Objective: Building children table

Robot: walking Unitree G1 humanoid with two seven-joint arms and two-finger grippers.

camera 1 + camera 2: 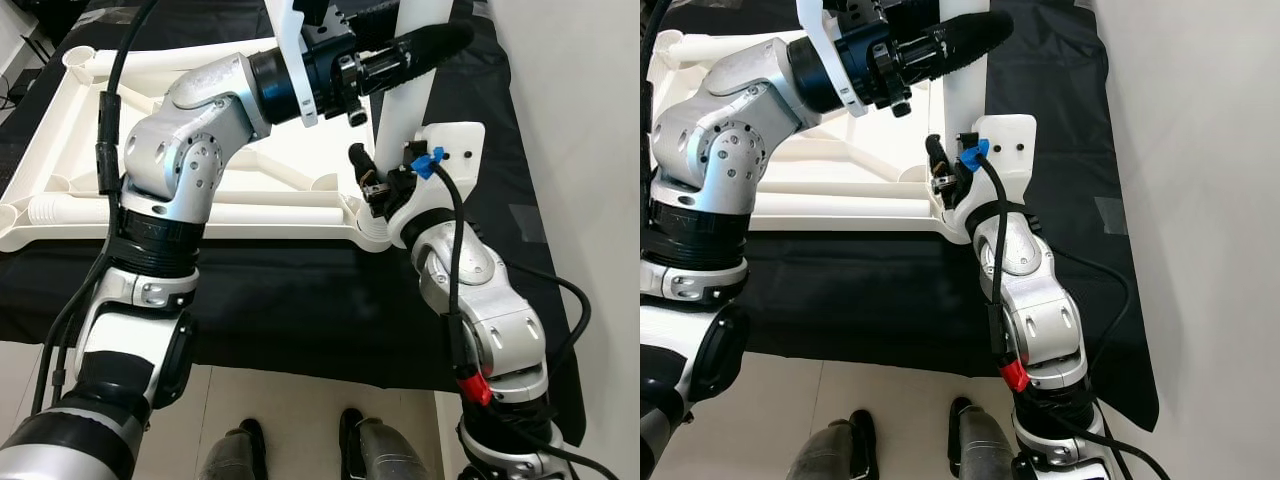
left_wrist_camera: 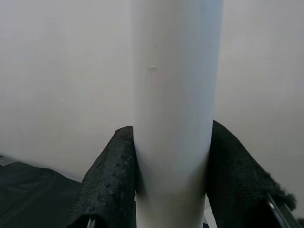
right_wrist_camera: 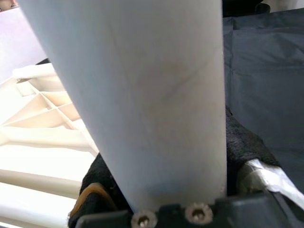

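You are looking down at a white tabletop frame (image 1: 200,200) lying underside up on a black cloth (image 1: 300,300) spread over a table, its ribs and corner sockets facing upward. A white table leg (image 1: 405,90) stands upright at the near right corner of the frame, its lower end at the corner socket (image 1: 372,232).

Left end effector (image 1: 425,45): reaches across from the left at the upper part of the leg. In the left wrist view its two black padded fingers (image 2: 111,185) sit on opposite sides of the white tube and press against it, so it is clamped on the table leg.

Right end effector (image 1: 375,185): positioned low, just beside the corner socket. In the right wrist view the leg (image 3: 156,104) runs between the dark pads on either side, which touch its surface, so this end effector is likewise clamped on the table leg near its base.

A second white leg (image 1: 190,213) lies flat inside the frame along the near edge. A pale wall (image 1: 580,150) borders the cloth on the right. A person's two feet (image 1: 300,450) stand on light floor tiles at the cloth's near edge.
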